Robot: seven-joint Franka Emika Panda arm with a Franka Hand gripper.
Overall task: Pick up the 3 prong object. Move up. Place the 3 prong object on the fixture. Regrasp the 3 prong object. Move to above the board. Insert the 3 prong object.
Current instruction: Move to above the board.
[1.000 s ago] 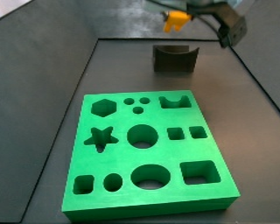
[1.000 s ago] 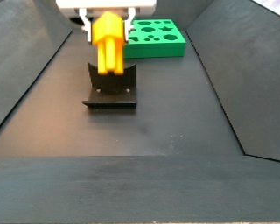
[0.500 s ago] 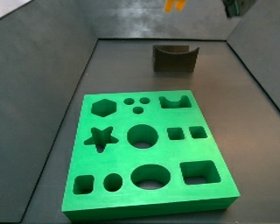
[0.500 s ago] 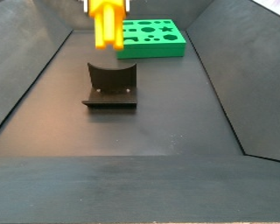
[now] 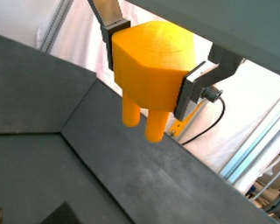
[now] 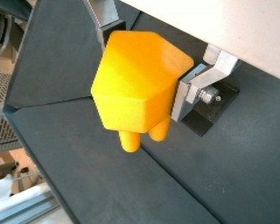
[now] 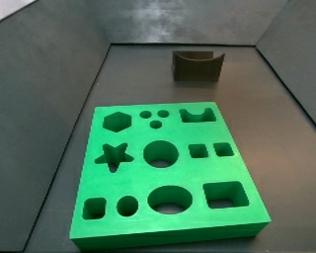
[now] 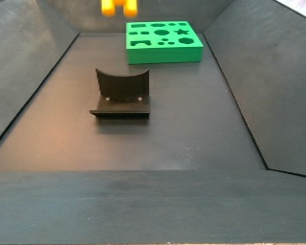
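My gripper [image 5: 154, 66] is shut on the 3 prong object [image 5: 154, 61], an orange-yellow tapered piece whose prongs [image 5: 149, 118] hang down toward the dark floor. Both wrist views show its body [image 6: 136, 83] clamped between the silver fingers [image 6: 192, 87]. In a side view only the orange prong ends [image 8: 108, 8] show at the top edge, high above the fixture [image 8: 121, 93]; the gripper itself is out of that frame. The fixture [image 7: 197, 65], a dark notched block, stands bare behind the green board [image 7: 134, 178]. In that side view neither gripper nor piece shows.
Dark sloping walls [image 7: 68, 99] enclose the floor on both sides. The board [image 8: 163, 53] lies flat beyond the fixture, with hexagon, star, round and square holes, all unfilled.
The gripper has risen straight up with the 3 prong object, from just above the fixture to the top edge of one side view and out of the other.
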